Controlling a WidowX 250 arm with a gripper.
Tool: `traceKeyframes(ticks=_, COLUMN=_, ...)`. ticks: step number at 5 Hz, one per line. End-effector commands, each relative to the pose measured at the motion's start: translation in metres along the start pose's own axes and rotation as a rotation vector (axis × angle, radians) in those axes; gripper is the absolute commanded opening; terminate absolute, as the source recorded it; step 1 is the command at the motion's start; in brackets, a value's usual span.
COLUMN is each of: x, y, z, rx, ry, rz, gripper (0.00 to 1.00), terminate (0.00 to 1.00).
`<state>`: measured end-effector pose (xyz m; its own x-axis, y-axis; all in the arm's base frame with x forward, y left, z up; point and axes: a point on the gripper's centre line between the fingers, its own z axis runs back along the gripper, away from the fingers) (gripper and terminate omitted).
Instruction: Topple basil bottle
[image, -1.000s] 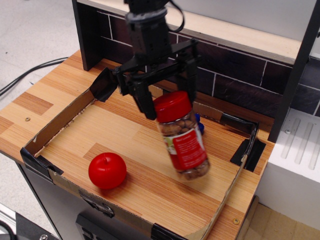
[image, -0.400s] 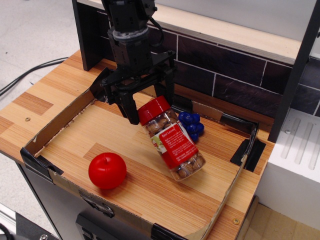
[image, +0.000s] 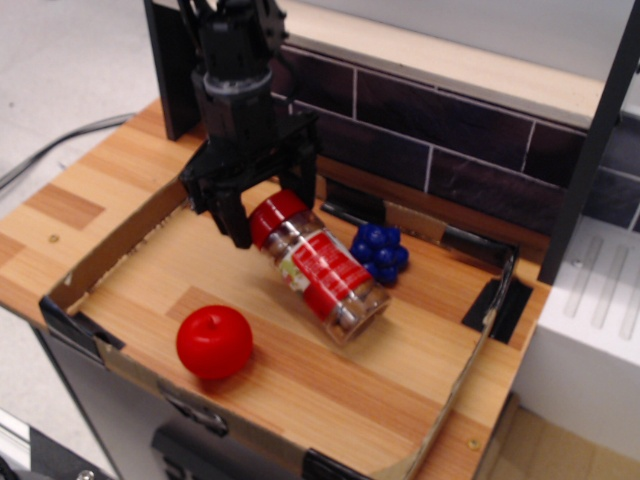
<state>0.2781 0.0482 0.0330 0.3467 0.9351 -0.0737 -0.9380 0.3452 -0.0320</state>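
Observation:
The basil bottle (image: 325, 275), a clear jar with a red cap and red label, lies almost on its side in the middle of the cardboard-rimmed wooden tray (image: 110, 250). Its cap points to the back left and its base to the front right. My black gripper (image: 275, 222) hangs over the cap end, jaws open, with one finger (image: 240, 225) to the left of the cap and the other behind it. The bottle's side lies close to the blue grape cluster (image: 380, 250).
A red apple (image: 214, 341) sits at the tray's front left. A dark brick wall (image: 440, 130) runs along the back, with a black post (image: 170, 70) at the back left. A white block (image: 590, 320) stands to the right of the tray.
The gripper moved left and down, pushing the cap end over. The bottle went from slightly tilted upright to nearly lying on its side, uncovering the grapes.

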Motion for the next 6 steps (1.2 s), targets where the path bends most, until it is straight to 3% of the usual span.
traceKeyframes(ticks=1, x=0.021, y=-0.001, z=0.001, rx=0.009, ry=-0.095, rz=0.001, gripper=0.0, terminate=0.0)
traceKeyframes(ticks=2, x=0.02, y=0.001, z=-0.002, rx=0.03, ry=-0.095, rz=-0.016, gripper=0.0, terminate=0.0)
traceKeyframes(ticks=3, x=0.016, y=0.001, z=0.005, rx=0.027, ry=-0.103, rz=-0.062, gripper=1.0, terminate=0.0)
traceKeyframes(ticks=5, x=0.015, y=-0.005, z=0.036, rx=0.0, ry=-0.096, rz=-0.073, gripper=1.0, terminate=0.0)
traceKeyframes(ticks=6, x=0.009, y=-0.008, z=0.058, rx=-0.046, ry=-0.072, rz=-0.118, gripper=1.0, terminate=0.0)
